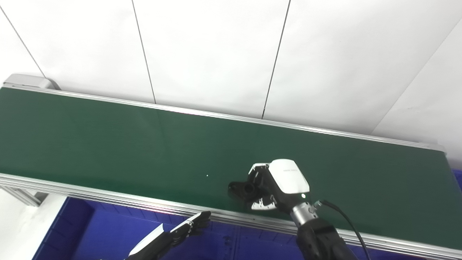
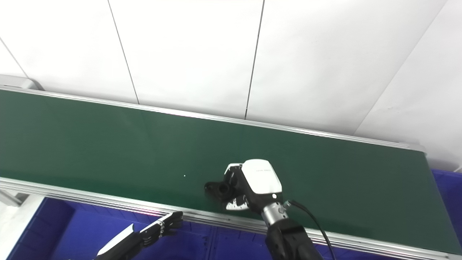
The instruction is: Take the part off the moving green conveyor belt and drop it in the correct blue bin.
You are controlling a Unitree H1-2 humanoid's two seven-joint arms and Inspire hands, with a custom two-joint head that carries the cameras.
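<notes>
**A:** Left eye view: the right hand (image 1: 274, 186) reaches over the green belt (image 1: 108, 144), fingers curled round a black part (image 1: 242, 189) that rests on the belt near its front rail. How firm is that grip?

**B:** Hard to tell; the white hand back hides most of the fingers. The left hand (image 1: 187, 227) hovers below the rail over a blue bin (image 1: 108, 234), fingers straight, holding nothing, its arm cut off by the bottom edge.

**A:** Right eye view?

**B:** Same scene: the part (image 2: 218, 190) pokes out left of the right hand (image 2: 251, 186). The left hand (image 2: 160, 226) is flat and empty. A second bin (image 2: 447, 187) shows only a corner at right.
</notes>
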